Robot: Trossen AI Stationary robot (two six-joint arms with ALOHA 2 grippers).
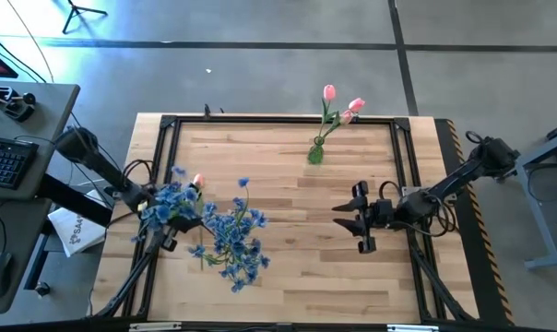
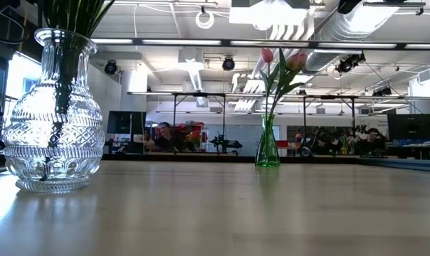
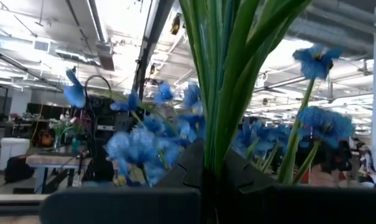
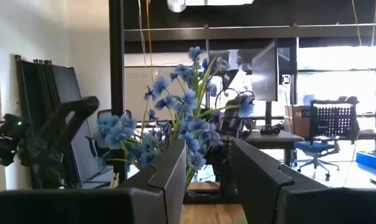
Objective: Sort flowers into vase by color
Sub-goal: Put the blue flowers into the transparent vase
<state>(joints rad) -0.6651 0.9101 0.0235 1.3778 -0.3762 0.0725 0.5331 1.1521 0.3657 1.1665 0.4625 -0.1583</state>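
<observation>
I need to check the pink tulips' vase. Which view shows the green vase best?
The low view: the green vase stands upright in full profile, tulips rising from it. The high view shows it only small from above; neither wrist view shows it.

Two vases on the table, one clear glass vase (image 2: pixel 53 114) at 9 o'clock, one green vase (image 2: pixel 267 146) at 12 o'clock, three pink tulips (image 1: pixel 341 107) in the green one, two grippers, many blue flowers (image 1: pixel 225 232), uncountable
</observation>
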